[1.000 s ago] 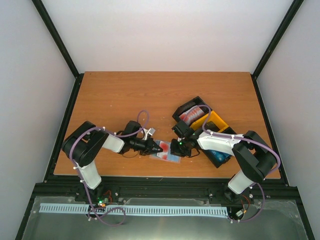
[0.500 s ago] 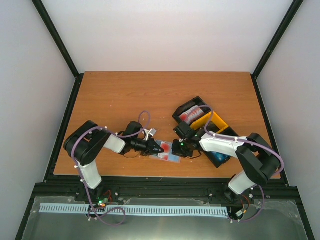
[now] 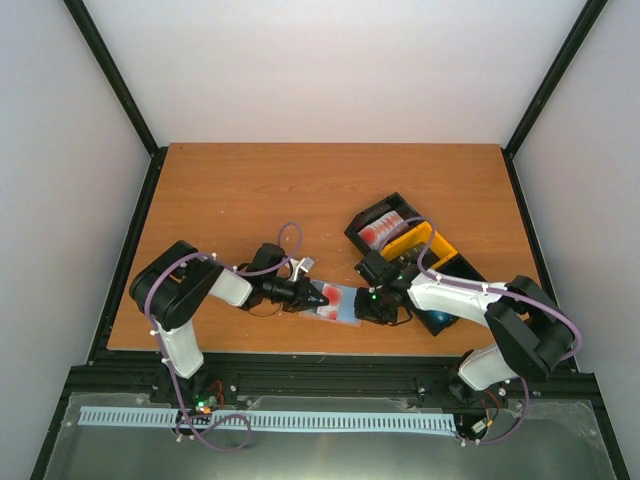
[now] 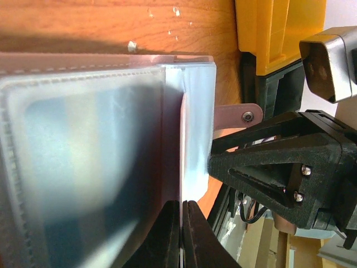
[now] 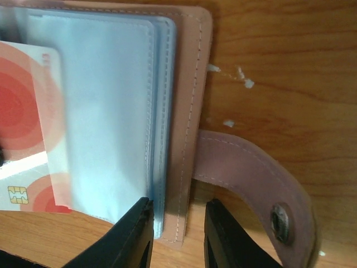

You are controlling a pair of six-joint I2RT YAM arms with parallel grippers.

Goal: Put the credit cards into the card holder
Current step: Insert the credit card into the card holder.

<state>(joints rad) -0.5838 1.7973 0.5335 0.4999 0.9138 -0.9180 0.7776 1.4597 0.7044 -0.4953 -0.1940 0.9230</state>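
The card holder [image 3: 338,303] lies open near the table's front edge, tan cover down and pale see-through pockets up. My left gripper [image 3: 316,296] is shut on a thin pocket leaf [image 4: 182,151] and holds it on edge. A red credit card [image 5: 25,125] with a chip lies partly under the pockets. My right gripper [image 5: 177,231] is open, its fingers astride the holder's tan edge [image 5: 187,139]: one finger against the pocket stack, the other on the strap side. More red cards [image 3: 381,232] and blue cards [image 3: 440,318] sit in the tray.
The black-and-yellow three-compartment tray [image 3: 428,246] stands just behind the right gripper and under the right forearm. The holder's strap with its snap [image 5: 262,187] curls up off the wood beside the right fingers. The right gripper's body [image 4: 273,173] is close in front of the left gripper.
My right gripper has moved right and toward the near edge, to the holder's right edge. The left gripper has shifted slightly right, still pinching the leaf.
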